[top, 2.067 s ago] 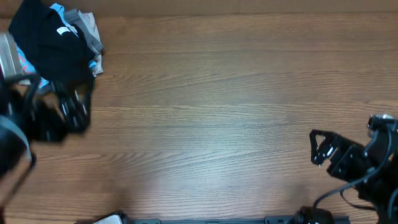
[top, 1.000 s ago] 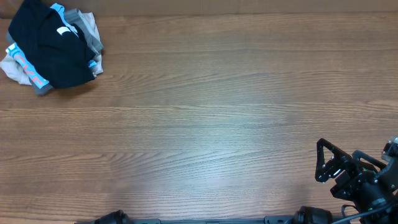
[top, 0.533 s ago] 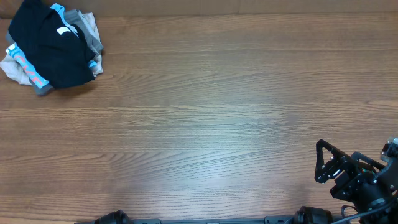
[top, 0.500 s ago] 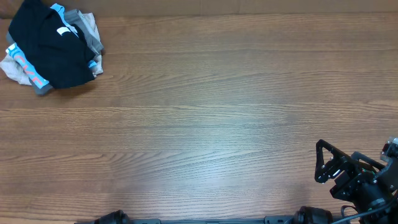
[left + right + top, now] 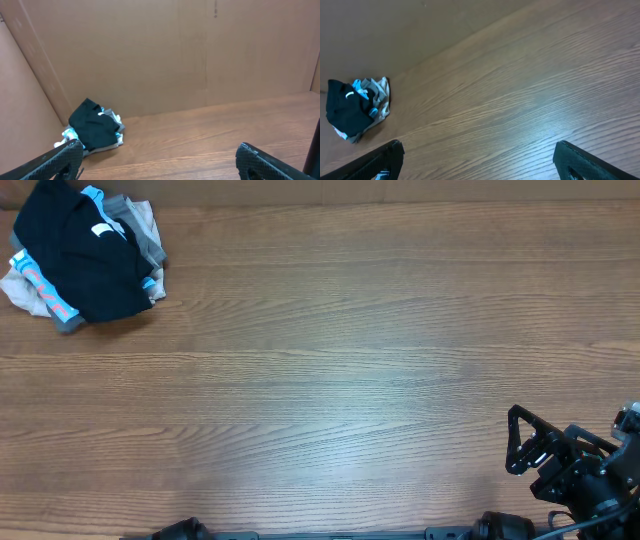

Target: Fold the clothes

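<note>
Wooden tabletop [image 5: 330,360]: the black garment [image 5: 75,260] lies bunched atop a pile [image 5: 30,292] in its far left corner. Left claw [image 5: 160,147] and right claw [image 5: 512,440] gape wide, empty.

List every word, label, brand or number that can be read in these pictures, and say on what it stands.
No text can be read in any view.
White label on the black garment: too small to read.
Red marks on the light blue cloth in the same pile: blurred, unreadable.
</note>
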